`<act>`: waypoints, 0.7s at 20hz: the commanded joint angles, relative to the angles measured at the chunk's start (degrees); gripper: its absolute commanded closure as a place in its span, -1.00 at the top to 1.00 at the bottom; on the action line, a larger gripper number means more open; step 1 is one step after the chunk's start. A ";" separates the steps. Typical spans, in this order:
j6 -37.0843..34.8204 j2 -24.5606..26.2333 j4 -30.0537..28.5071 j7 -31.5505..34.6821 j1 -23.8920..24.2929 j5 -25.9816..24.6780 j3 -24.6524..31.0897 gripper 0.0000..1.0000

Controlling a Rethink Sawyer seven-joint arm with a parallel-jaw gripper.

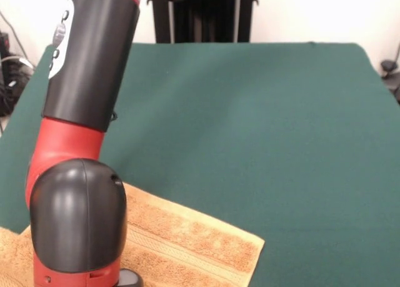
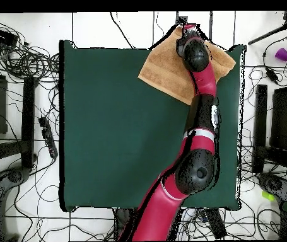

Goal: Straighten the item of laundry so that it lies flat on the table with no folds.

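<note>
towel (image 1: 187, 237) at table (image 1: 262, 130) corner, under arm's end | jaws hidden; grip cannot be told

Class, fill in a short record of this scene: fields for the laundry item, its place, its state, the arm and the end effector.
item: orange-yellow towel
place: at a corner of the green table, reaching its edge
state: spread out, a woven band showing; part hidden under the arm, so folds cannot be ruled out
arm: red and black arm reaching across the table to the towel
end effector: over the towel, hidden behind the wrist; open or shut cannot be told
</note>
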State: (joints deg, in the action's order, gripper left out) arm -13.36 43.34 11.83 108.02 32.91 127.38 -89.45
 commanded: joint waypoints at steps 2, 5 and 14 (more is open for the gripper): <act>-6.40 9.88 2.10 -10.18 -1.21 -8.22 4.15 -1.00; -5.71 9.50 2.26 -11.81 -1.05 -10.61 3.93 -1.00; -0.57 9.26 2.00 -12.66 0.63 -11.43 -0.71 -1.00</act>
State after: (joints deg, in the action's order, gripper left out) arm -12.50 43.86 14.54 108.02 33.87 121.37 -86.20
